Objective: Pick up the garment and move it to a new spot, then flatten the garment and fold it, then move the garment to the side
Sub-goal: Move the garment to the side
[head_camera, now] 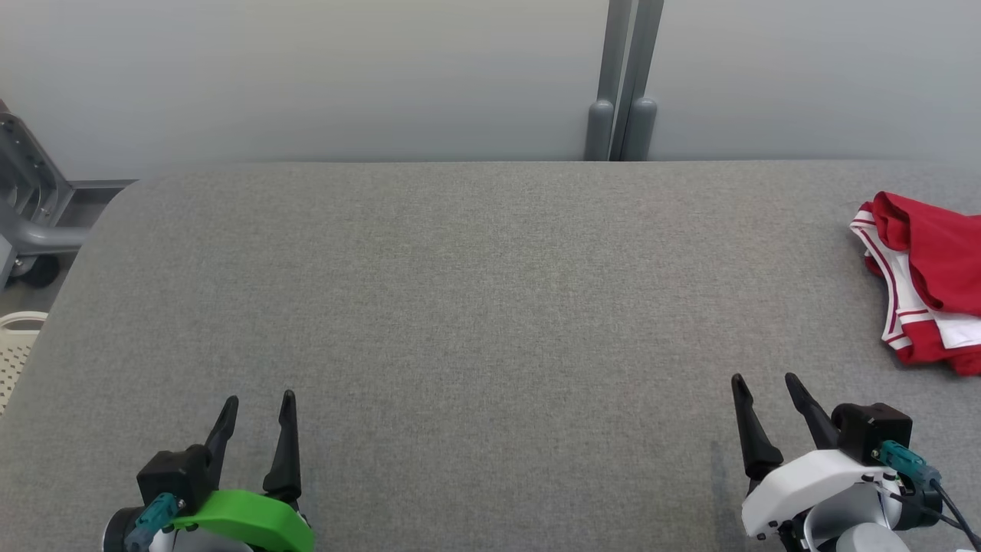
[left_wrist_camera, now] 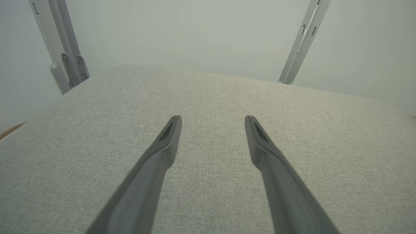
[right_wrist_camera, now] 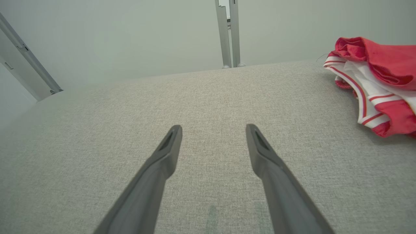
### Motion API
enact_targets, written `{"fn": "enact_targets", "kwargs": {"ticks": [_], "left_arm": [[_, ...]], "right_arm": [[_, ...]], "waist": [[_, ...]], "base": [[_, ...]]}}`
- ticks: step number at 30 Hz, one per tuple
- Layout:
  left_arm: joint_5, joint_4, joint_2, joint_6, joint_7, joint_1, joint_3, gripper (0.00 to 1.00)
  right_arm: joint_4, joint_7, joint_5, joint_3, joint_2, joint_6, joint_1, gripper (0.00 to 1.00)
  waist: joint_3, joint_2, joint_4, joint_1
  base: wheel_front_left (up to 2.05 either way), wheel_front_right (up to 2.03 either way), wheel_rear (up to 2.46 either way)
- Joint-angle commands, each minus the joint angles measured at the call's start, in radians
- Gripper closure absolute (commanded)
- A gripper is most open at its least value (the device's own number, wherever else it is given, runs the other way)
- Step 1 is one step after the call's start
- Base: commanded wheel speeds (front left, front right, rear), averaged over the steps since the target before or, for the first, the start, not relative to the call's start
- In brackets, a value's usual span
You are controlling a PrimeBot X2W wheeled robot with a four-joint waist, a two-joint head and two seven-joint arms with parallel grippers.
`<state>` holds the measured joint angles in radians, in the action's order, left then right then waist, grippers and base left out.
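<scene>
A: How is the left gripper (head_camera: 260,396) finished?

B: Two long, dark grey, tapering fingers (left_wrist_camera: 162,152) are seen, each with a recessed slot near the tip. They are mounted on a black block (head_camera: 180,471), and a bright green bracket (head_camera: 245,521) and a teal connector (head_camera: 153,512) are fitted beside it.

A: And the right gripper (head_camera: 763,377)?

B: The same fingers are fitted, but a rounded white housing (head_camera: 805,483) is used. A teal plug (head_camera: 904,460) and thin black cables (head_camera: 950,510) are attached.

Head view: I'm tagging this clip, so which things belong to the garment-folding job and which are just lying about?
For the job: red-and-white garment, grey padded table, left gripper and right gripper, both open and empty.
Just lying about: pale basket, grey wheeled frame, grey wall post.
</scene>
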<state>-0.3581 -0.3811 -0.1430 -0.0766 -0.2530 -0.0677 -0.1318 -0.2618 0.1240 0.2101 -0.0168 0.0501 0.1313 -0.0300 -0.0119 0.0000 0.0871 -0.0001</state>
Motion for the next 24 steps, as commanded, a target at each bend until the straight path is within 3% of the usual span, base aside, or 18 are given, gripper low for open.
{"fn": "enact_targets", "kwargs": {"ticks": [1, 24], "left_arm": [[-0.003, 0.001, -0.007, -0.001, 0.001, -0.011, -0.002, 0.0], [-0.02, -0.001, -0.017, 0.015, 0.01, -0.019, -0.017, 0.0]], "right_arm": [[-0.003, 0.004, 0.008, 0.0, 0.001, -0.001, 0.002, 0.0], [0.0, -0.002, 0.01, 0.012, 0.001, -0.001, 0.002, 0.0]], "waist": [[0.003, 0.0, 0.0, 0.0001], [0.014, 0.0, 0.014, 0.0001]], "base": [[0.0, 0.0, 0.0], [0.0, 0.0, 0.0]]}}
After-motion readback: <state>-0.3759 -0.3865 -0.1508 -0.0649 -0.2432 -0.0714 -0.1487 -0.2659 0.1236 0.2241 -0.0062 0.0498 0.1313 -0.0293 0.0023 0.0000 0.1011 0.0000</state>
